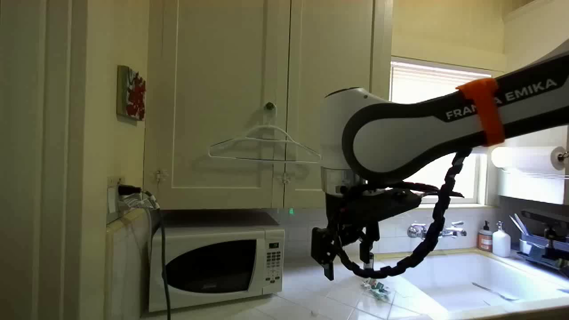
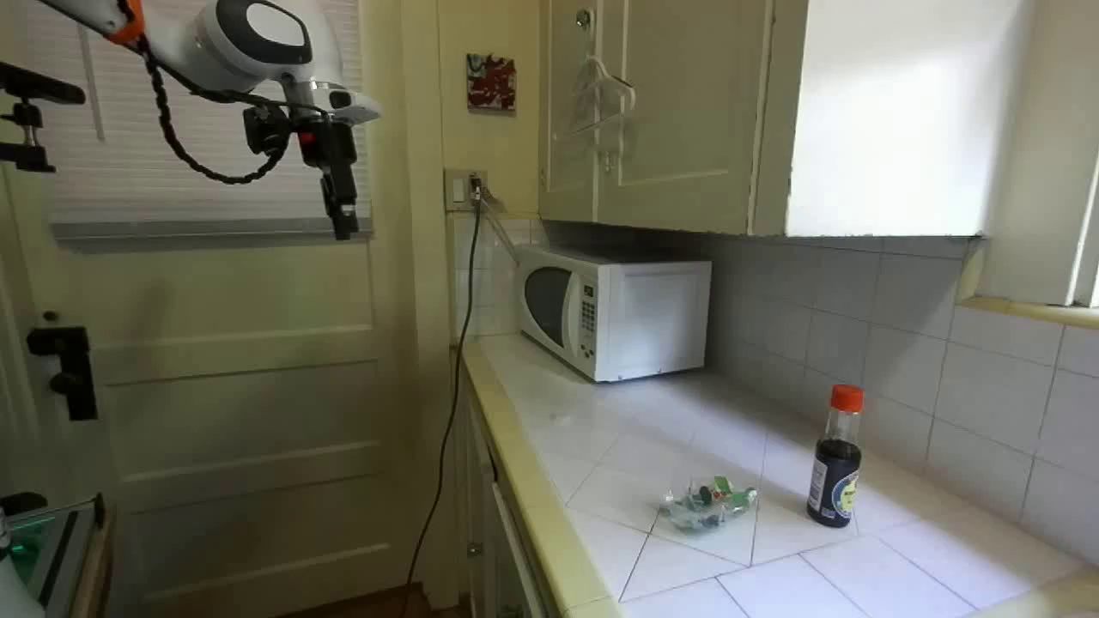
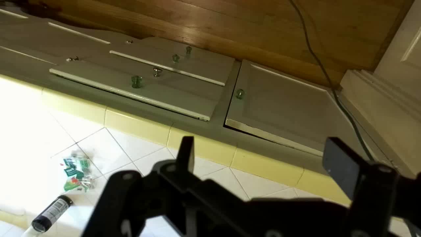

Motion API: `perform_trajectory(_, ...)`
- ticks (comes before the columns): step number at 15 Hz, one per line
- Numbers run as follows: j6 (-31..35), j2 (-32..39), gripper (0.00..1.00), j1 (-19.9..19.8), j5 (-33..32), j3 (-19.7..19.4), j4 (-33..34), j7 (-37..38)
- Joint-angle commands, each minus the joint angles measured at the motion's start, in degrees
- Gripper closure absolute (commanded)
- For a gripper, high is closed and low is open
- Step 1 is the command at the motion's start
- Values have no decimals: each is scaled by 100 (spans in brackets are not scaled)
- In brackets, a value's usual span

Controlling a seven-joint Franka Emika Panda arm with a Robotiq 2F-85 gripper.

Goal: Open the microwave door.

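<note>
Fingers (image 3: 342,169) stand wide apart, nothing between them; the gripper (image 1: 349,266) hangs right of centre in an exterior view, apart from the microwave (image 1: 218,262) at lower left. The microwave door (image 2: 548,307) looks closed in both exterior views, so opening seems not begun: reaching, catching and swinging it open all remain.

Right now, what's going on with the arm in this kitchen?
The job is to open the microwave door, which is shut, and the Franka arm isn't handling anything at this moment. Its end effector is open, holding nothing, raised and apart from the microwave. Elsewhere, a red-capped bottle stands on the counter, with a clear packet lying near it.
</note>
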Motion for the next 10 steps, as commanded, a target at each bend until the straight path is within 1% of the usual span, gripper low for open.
perform_trajectory(1, -23, 41, 0, 203, -88, -169, 17, 75)
perform_trajectory(3, 123, 43, 0, 230, -166, -281, -68, -164)
perform_trajectory(4, 221, 90, 0, 257, -189, -406, -78, -443)
perform_trajectory(6, 134, 225, 0, 278, -228, -547, 20, -755)
perform_trajectory(8, -133, 410, 0, 275, -232, -589, 183, -795)
perform_trajectory(9, 40, 206, 0, 297, -181, -609, 29, -668)
perform_trajectory(10, 32, 269, 0, 298, -182, -641, 49, -715)
